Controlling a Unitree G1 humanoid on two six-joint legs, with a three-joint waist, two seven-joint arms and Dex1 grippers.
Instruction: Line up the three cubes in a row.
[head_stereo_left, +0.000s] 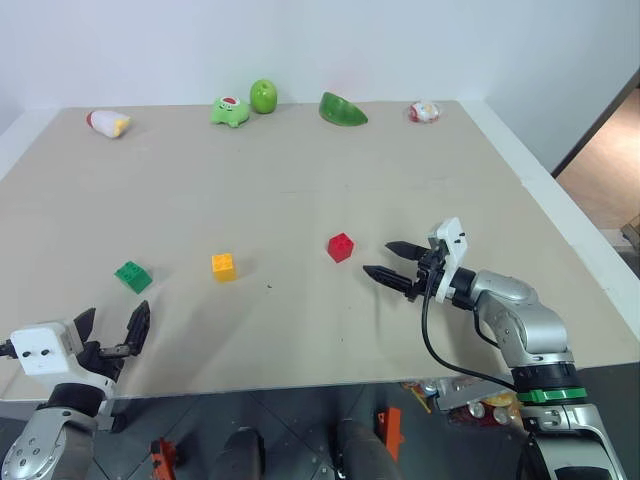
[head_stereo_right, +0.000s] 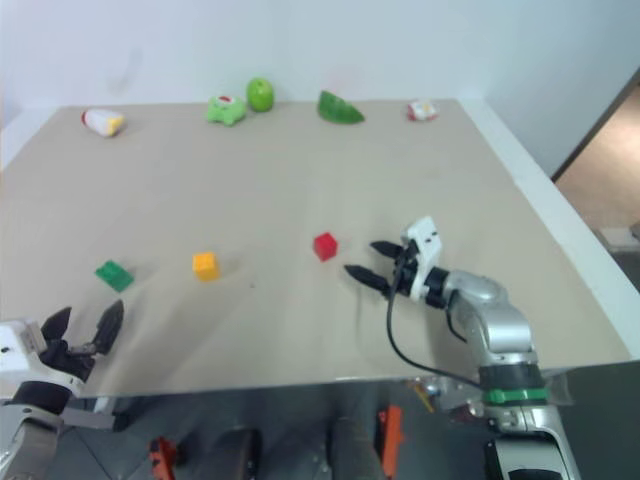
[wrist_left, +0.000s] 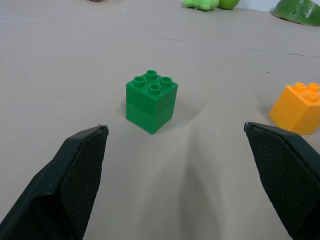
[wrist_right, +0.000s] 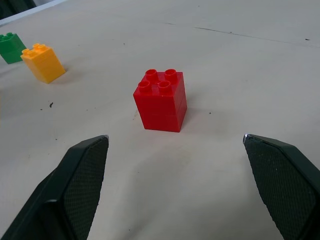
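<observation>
The green cube (head_stereo_left: 132, 275), yellow cube (head_stereo_left: 224, 266) and red cube (head_stereo_left: 340, 246) sit apart in a loose line mid-table (head_stereo_left: 300, 190). Right gripper (head_stereo_left: 393, 264), fingers wide, hovers at the red cube's 3 o'clock; left gripper (head_stereo_left: 112, 328), fingers wide, at the near edge, green cube's 6 o'clock.

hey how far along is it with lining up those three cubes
Done: nothing held; green cube, yellow cube and red cube lie roughly in a loose line. In hand: right gripper, jaws open, faces red. Left: tighten spacing; left gripper open near green.
</observation>
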